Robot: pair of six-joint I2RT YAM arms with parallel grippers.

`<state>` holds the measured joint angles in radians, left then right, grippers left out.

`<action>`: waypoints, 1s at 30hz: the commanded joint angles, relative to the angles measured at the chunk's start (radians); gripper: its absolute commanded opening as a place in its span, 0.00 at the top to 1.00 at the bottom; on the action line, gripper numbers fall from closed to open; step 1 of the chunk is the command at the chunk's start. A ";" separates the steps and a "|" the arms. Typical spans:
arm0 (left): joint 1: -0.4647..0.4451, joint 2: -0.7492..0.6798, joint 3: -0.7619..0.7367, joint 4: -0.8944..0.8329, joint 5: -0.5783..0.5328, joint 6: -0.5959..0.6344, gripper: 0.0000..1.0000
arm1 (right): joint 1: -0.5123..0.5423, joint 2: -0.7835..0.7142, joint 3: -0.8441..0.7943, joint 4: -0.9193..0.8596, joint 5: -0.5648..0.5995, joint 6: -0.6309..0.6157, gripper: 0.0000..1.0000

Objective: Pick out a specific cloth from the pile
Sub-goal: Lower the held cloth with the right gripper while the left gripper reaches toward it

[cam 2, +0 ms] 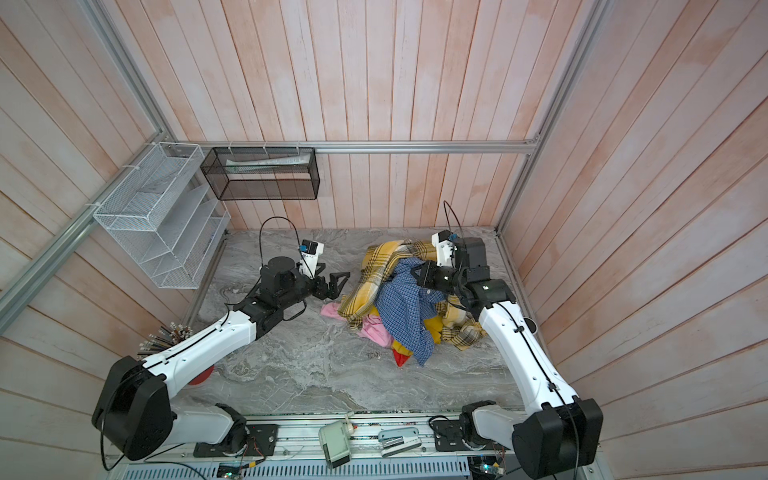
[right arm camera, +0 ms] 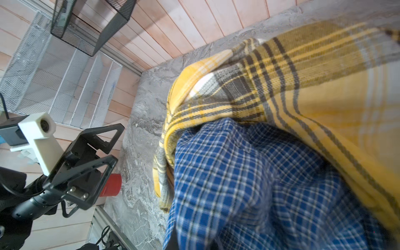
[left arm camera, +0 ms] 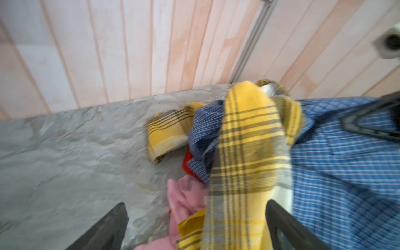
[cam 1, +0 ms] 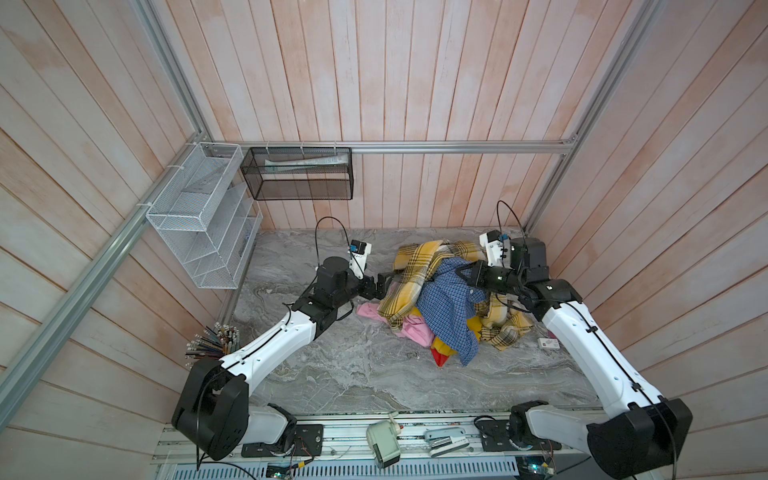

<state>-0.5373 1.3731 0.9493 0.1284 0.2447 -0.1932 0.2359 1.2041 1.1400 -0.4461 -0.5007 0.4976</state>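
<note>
The cloth (cam 1: 446, 307) (cam 2: 405, 309), a blue shirt with a fine check, hangs raised over the pile (cam 1: 405, 286) (cam 2: 365, 291) of yellow plaid, pink, mustard and red garments. My right gripper (cam 1: 463, 272) (cam 2: 417, 274) is shut on the shirt's upper part. In the right wrist view the shirt (right arm camera: 249, 184) covers its fingers. A fold of yellow plaid drapes over the shirt (left arm camera: 346, 164). My left gripper (cam 1: 384, 284) (cam 2: 338, 282) (left arm camera: 195, 207) (right arm camera: 118, 144) is open at the pile's left edge. Plaid and pink cloth show between its fingers, ungripped.
A white mesh rack (cam 1: 199, 224) and a black mesh basket (cam 1: 299, 174) hang at the back left. A red cup of pencils (cam 1: 216, 340) stands by the left arm. A small white box (cam 1: 548, 343) lies beside the right arm. Wood walls close in three sides.
</note>
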 commanded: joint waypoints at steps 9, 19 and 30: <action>-0.205 0.141 0.198 -0.094 0.217 0.090 0.00 | -0.012 -0.028 -0.043 0.055 -0.014 0.003 1.00; -0.327 0.365 0.378 -0.180 -0.003 0.108 0.00 | -0.033 -0.038 -0.050 0.083 -0.034 0.004 1.00; -0.342 0.542 0.552 -0.185 -0.118 0.051 0.26 | -0.084 -0.078 -0.120 0.086 -0.068 -0.020 0.84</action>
<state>-0.8776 1.8896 1.4586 -0.0635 0.1925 -0.1223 0.1673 1.1553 1.0428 -0.3698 -0.5411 0.4911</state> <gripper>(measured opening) 0.804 0.136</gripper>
